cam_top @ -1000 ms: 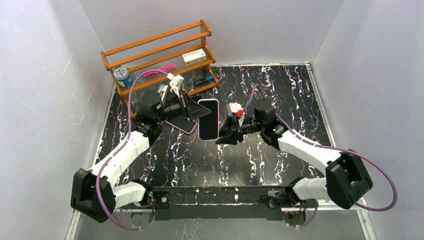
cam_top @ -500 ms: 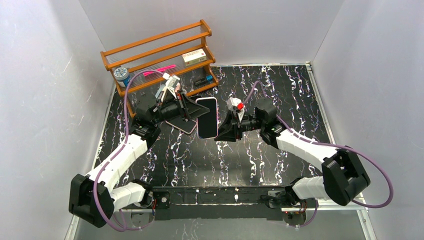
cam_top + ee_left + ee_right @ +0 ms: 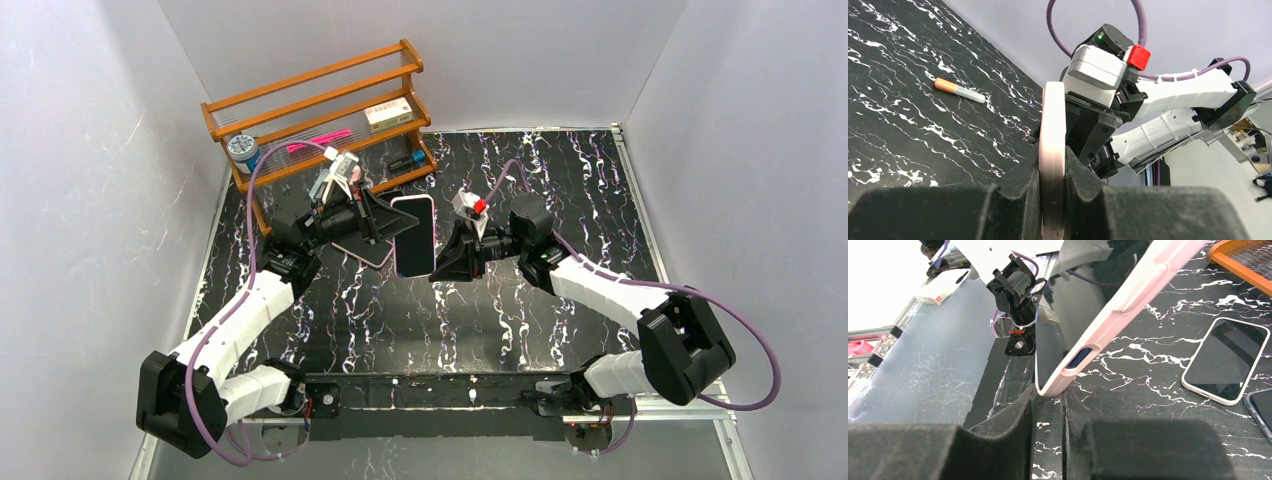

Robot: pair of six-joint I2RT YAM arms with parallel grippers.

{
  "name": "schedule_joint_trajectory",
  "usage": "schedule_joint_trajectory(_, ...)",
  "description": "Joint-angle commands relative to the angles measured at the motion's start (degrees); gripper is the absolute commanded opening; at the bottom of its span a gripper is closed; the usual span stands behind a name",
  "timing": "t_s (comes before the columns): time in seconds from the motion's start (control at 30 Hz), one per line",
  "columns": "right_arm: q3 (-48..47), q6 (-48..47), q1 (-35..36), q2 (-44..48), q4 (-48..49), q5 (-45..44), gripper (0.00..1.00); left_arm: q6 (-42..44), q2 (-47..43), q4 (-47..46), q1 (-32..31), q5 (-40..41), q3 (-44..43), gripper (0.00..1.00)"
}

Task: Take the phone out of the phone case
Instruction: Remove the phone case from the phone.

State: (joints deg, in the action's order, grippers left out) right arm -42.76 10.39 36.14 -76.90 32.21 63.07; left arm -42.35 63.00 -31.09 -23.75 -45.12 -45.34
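A phone [image 3: 414, 236] in a pink phone case [image 3: 1118, 305] hangs tilted above the table, its dark screen [image 3: 1063, 330] still inside the case. My left gripper [image 3: 385, 225] is shut on the case's long edge [image 3: 1053, 150]; both pads press its sides. My right gripper [image 3: 1049, 395] sits at the case's lower corner [image 3: 432, 272]. Its jaws stand a narrow gap apart, with the corner just at their tips and marble showing between the fingers [image 3: 1018, 415] below it.
A second phone in a white case [image 3: 1225, 360] lies flat on the marble under the left arm, with another case edge [image 3: 1260, 407] beside it. A wooden rack [image 3: 320, 110] with small items stands at the back left. An orange-capped marker [image 3: 959, 90] lies on the table.
The right jaws have narrowed around the case corner. Both grippers and the phone have shifted slightly up and to the left.
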Motion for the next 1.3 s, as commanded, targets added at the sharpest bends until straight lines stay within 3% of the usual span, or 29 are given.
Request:
schedule_joint_trajectory(0.0, -3.32, 1.45, 0.15, -0.51, 4.53, 1.96, 0.23, 0.93, -2.49, -3.36, 0.02, 1.17, -0.01, 0.00)
schedule_joint_trajectory(0.3, -4.24, -3.35, 0.11, -0.90, 2.55, -0.27, 0.01, -2.51, -3.03, -3.96, -0.45, 1.08, 1.05, 0.00)
schedule_joint_trajectory(0.97, -11.62, -32.20, 0.79, -3.95, -14.19, -8.61, 0.01, -12.85, -0.82, -6.26, -1.30, -2.64, -0.86, 0.00)
schedule_joint_trajectory(1.27, -11.96, -36.27, 0.86, -3.22, -15.27, -12.99, 0.01, -12.60, 0.10, -5.61, -1.30, -2.70, -0.79, 0.00)
